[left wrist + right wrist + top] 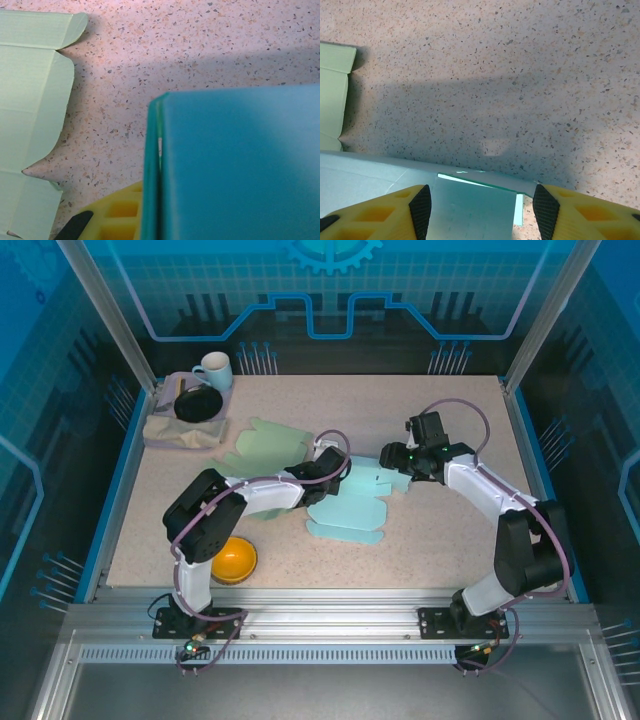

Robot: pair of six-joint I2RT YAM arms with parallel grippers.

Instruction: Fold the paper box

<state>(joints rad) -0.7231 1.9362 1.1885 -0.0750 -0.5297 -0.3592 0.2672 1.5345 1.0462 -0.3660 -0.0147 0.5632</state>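
Cardboard first: the teal paper box point(348, 512) lies part-unfolded in the middle of the table point(450, 420), its wide panel flat and pointing toward me. Its far flaps are raised between my two arms.

My left gripper point(332, 468) is at the box's far left corner. On the left wrist camera a teal panel stands edge-on and covers the lower right. One yellow finger point(120, 215) sits just to its left, hard against the sheet, and I cannot see the other finger behind the card. I read the jaws as pressed together, pinching that panel of the paper box.

My right gripper point(393, 458) is at the box's far right flap. On its wrist camera the two black pads point(420, 210) are spread wide. A teal flap lies in the gap between them and runs off to the left. I see daylight on both sides of that gap, so nothing is clamped. I cannot tell whether the pads touch the card underneath.

A pale green sheet point(262, 445), another flat box blank, lies just beyond and to the left of the paper box. It is close to the box, but I can't say whether the edges overlap. An orange bowl point(236, 559) sits nearer to me and left of the box, by the left arm's base. Well beyond the box to the left, in the far corner, are a white mug point(213, 370) and a folded cloth point(180, 432), with a dark round object point(198, 404) on the cloth.
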